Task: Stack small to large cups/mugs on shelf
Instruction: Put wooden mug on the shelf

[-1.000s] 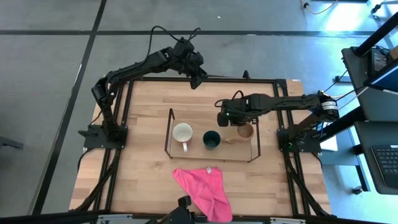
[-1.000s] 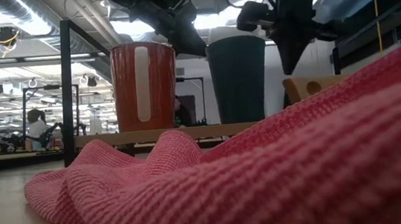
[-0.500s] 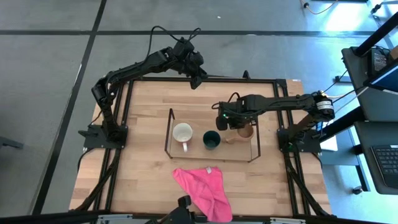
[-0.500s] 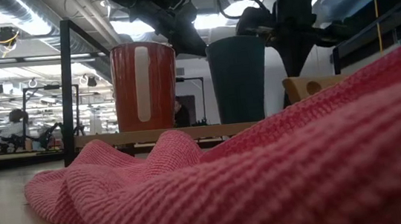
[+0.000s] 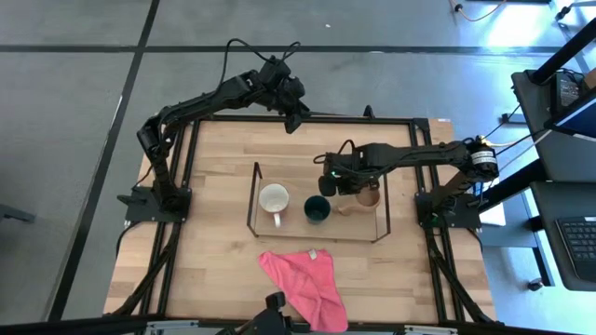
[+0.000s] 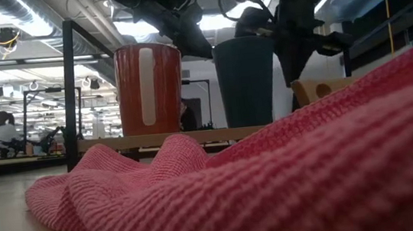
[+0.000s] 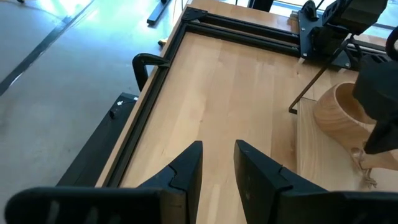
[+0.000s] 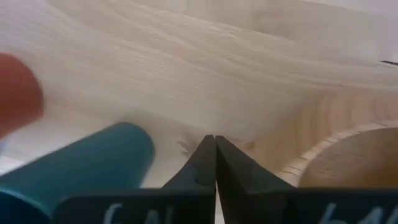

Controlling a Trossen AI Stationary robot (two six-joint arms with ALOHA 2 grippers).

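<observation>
On the shelf [image 5: 253,191] stand three vessels in a row. From left to right they are the reddish mug with white inside [image 5: 274,198], the dark green cup [image 5: 317,208] and the tan wooden cup [image 5: 367,196]. My right gripper [image 5: 325,184] is shut. It points down at the shelf board between the green cup [image 8: 93,165] and the wooden cup [image 8: 348,155], just on the green cup's far side. My left gripper [image 5: 294,117] hangs over the table's far edge, its fingers [image 7: 217,149] a little apart and empty. My right gripper [image 8: 215,140] stands shut close beside the dark green cup's upper wall [image 6: 265,55]. I cannot tell whether it touches the cup or the shelf board.
A pink cloth [image 5: 307,284] lies near the table's front edge and fills the foreground of the low view [image 6: 275,185]. The black frame [image 7: 155,99] edges the table. Bare wood lies left of the shelf.
My right gripper has gone a little toward the table's left, from above the wooden cup's near-left side toward the green cup. The three cups stand where they were.
</observation>
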